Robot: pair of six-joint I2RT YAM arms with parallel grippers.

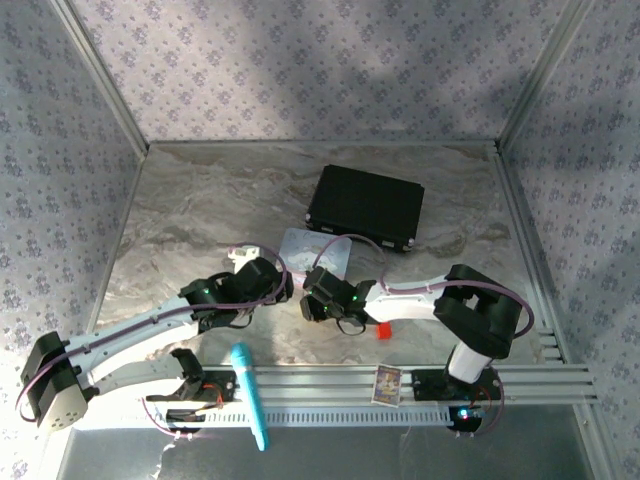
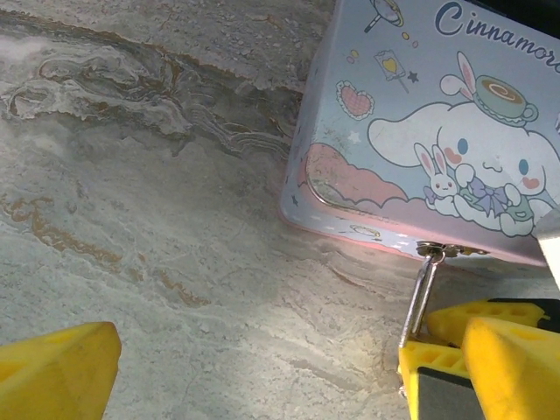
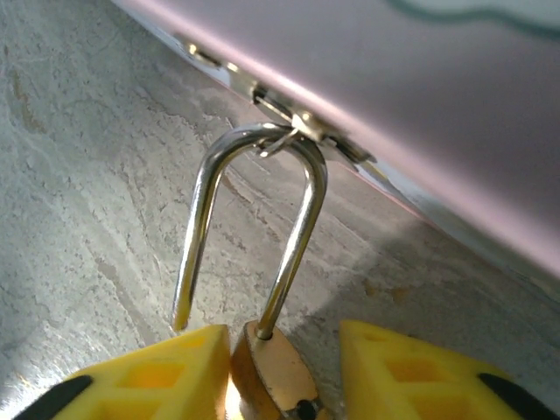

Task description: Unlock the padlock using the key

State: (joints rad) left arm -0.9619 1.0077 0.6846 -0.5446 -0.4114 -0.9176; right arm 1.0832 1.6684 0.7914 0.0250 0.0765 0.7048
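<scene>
The padlock has a brass-gold body and a thin silvery shackle. The shackle is hooked through the latch of the pastel cartoon tin, and one of its legs hangs free of the body. My right gripper straddles the padlock body: the left finger touches it, and a gap remains at the right finger. My left gripper is wide open over bare marble just left of the shackle, holding nothing. The key is out of view.
A black case lies behind the tin. A small red block sits near the right arm. A teal tool and a small card rest on the front rail. Patterned walls enclose the marble table.
</scene>
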